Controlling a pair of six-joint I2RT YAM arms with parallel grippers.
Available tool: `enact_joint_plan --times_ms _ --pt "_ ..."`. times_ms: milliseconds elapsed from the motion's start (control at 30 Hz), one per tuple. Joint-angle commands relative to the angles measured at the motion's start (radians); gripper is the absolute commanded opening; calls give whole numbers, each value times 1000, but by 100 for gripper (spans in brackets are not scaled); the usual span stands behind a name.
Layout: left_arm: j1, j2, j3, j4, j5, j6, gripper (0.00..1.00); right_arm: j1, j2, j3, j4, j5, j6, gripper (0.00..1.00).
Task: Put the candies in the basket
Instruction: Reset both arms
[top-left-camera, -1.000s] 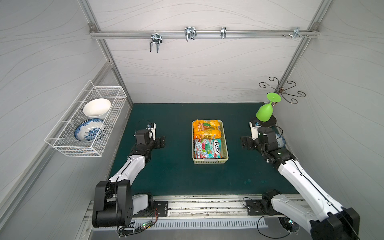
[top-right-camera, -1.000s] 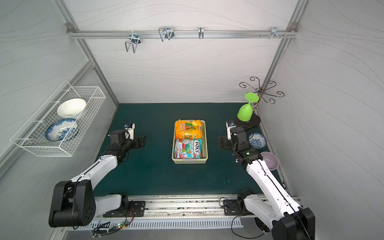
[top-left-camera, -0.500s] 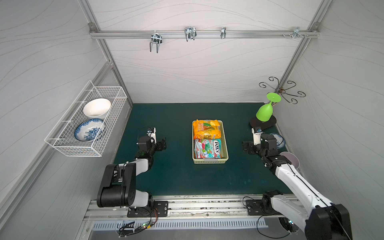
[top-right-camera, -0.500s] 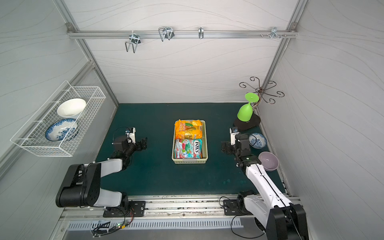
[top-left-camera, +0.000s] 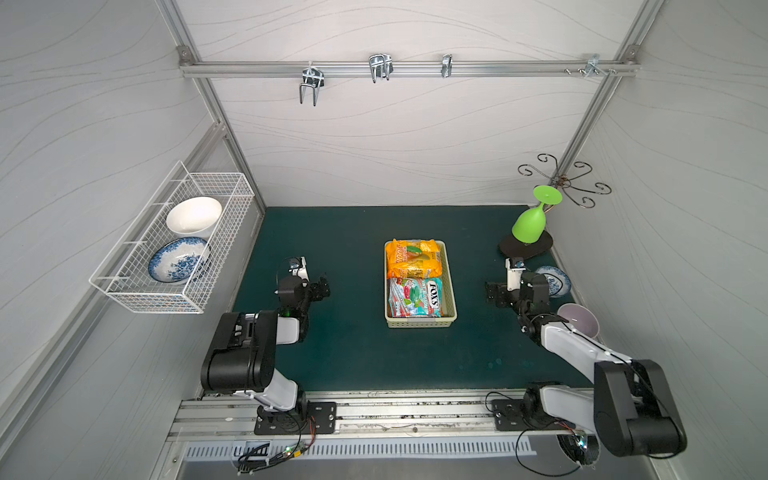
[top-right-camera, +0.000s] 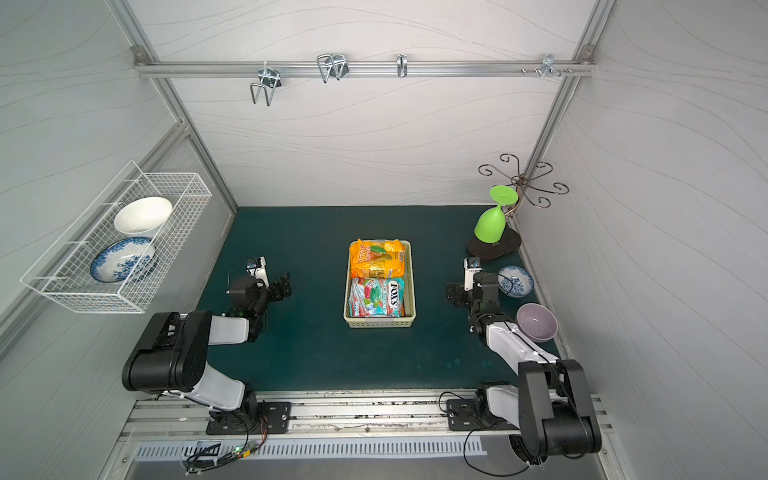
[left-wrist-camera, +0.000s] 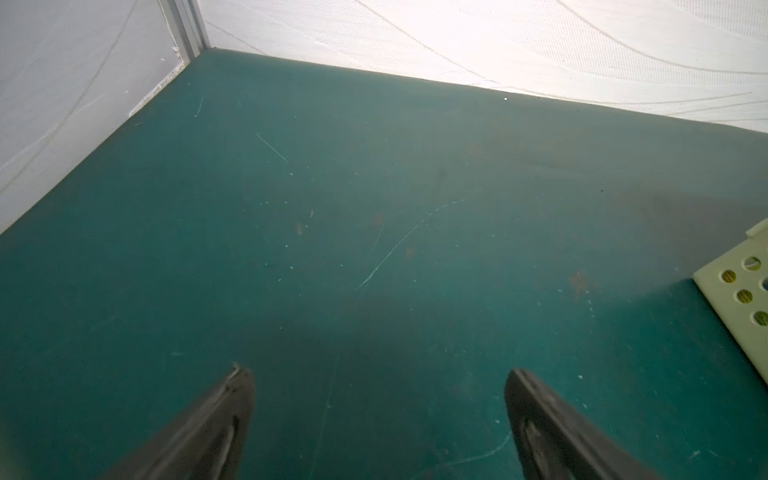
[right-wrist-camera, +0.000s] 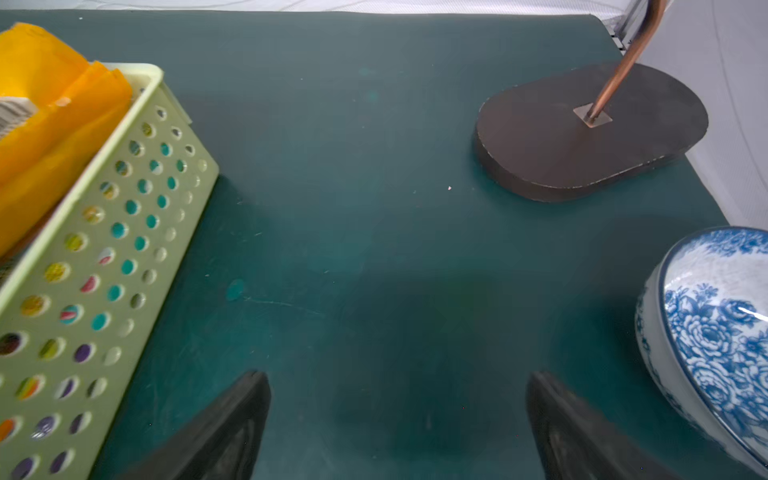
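Candies (top-left-camera: 415, 276) packed inside basket (top-left-camera: 452, 291), none seen on mat (left-wrist-camera: 332, 208); left gripper (left-wrist-camera: 378, 384) and right gripper (right-wrist-camera: 399, 384) both spread wide, holding nothing, low over bare mat with basket between them and touching neither. Looks finished, yet not without risk in any retreat: easy to knock patterned bowl (right-wrist-camera: 715, 332), just beside right gripper on its outer side, if swung outward. Easy also to catch orange bag (right-wrist-camera: 50, 124), standing above rim on its inner side, and drag it out.
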Motion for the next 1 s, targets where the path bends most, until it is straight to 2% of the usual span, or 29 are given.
enact_joint_plan --times_ms 0,200,467,667,967 --pt "3 1 30 37 -18 -9 99 -32 48 -15 176 -22 34 99" --pt "-4 1 36 25 -32 -2 99 -67 172 19 304 -60 76 99" --pt "-26 3 46 7 -71 9 99 -61 351 28 475 -100 42 99" --pt "-53 6 56 -5 -117 29 99 -44 346 15 485 -37 39 99" --pt "-55 5 56 -7 -120 29 99 -32 350 35 458 -27 26 99"
